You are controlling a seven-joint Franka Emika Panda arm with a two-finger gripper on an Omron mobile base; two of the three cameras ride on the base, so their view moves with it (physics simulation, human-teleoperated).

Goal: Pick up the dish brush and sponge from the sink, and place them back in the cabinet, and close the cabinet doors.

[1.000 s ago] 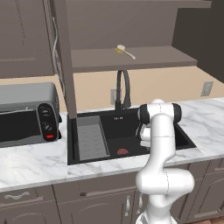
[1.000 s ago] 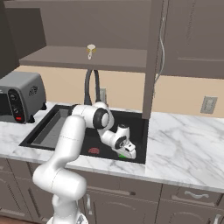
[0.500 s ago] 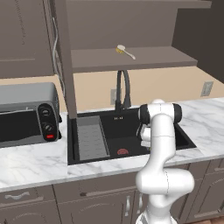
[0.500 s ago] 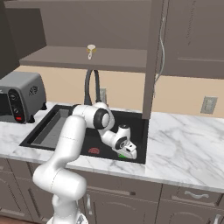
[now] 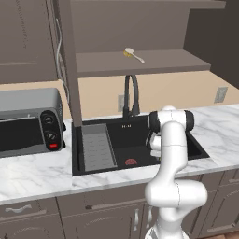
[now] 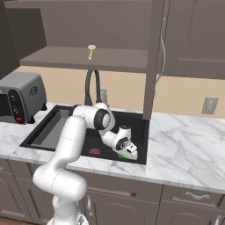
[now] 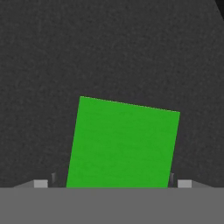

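the tool [image 6: 131,154] is reaching low into the black sink [image 5: 196,148], its jaws standing spread and grasping nothing, one tip showing at each side of the green sponge [image 7: 122,142] lying flat on the basin floor. the dish brush [image 5: 134,54] is already lying on the cabinet [image 5: 177,60] shelf, well apart. to do this pickup well, the tool is probably needing to keep centred over the sponge's slightly skewed edges, sink until the tips are nearly touching the basin floor, then squeeze evenly — lifting straight up, clear of the sink wall.
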